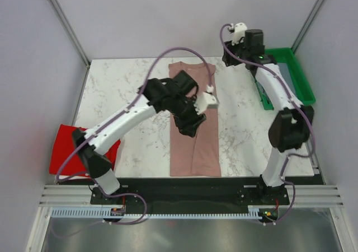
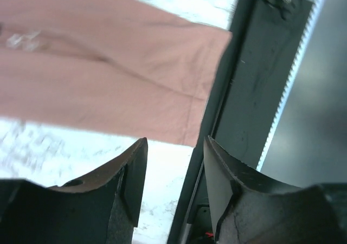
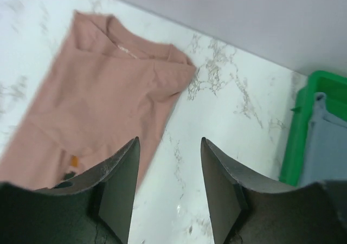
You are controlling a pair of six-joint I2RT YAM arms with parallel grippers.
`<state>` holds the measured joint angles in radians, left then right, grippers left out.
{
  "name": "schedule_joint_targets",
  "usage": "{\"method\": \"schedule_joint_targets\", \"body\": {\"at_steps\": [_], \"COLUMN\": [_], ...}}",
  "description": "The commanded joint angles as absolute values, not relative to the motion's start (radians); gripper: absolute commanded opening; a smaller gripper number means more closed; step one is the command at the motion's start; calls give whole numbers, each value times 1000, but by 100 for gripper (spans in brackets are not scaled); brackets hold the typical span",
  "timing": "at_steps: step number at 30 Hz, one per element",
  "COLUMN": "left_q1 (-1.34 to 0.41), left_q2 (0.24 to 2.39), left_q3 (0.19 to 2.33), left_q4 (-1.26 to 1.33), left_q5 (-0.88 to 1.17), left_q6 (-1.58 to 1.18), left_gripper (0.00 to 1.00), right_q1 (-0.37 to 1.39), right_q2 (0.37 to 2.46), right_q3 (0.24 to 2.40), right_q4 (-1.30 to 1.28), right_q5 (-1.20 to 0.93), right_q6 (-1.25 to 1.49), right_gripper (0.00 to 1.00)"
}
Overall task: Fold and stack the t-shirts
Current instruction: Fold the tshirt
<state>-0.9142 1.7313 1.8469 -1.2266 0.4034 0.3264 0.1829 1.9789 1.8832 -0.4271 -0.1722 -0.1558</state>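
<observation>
step: pink shirt (image 1: 194, 145) lying lengthwise-folded; crosswise fold probably pending.
left gripper (image 2: 174, 146), right gripper (image 3: 168, 146): jaws standing parted, empty.
next: gripping hem, folding toward collar.

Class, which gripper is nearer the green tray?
Right. The right gripper hovers between the pink t-shirt's collar and the green tray; the left gripper hangs over the shirt, mid-table, farther away.

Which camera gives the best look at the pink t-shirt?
The top external view: the pink t-shirt lies there full length as a long folded strip, only its middle hidden under the left gripper. The left wrist view shows just the hem end; the right wrist view just the collar end.
</observation>
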Motion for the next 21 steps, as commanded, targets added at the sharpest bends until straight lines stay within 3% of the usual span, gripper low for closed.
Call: {"method": "schedule_joint_targets", "body": {"at_steps": [1,8,11,16,21], "left_q1": [-764,-556,-529,-500,-502], "left_q2": [1695,1595,1575,1583,1612], "left_q3": [1744,1518,1410,1260,1122], "left_q4": [-1148,-999,-976,-943,-898], "left_q5": [354,457,480,541,616], "left_q6": [118,-174,-264,-356,-411], "left_gripper": [52,50,56,52,55], "right_q1": [169,163,161,164,192], "right_q2": [1760,1511,1429,1356,1293], "right_q3": [1696,1343,1177,951,750], "right_q4": [-402,-633,-672,-710,-747], "right_q5": [-334,-586,-667,-742,-761], "right_q6": [-3,135,192,219,262], "right_gripper": [57,55,56,57,57]}}
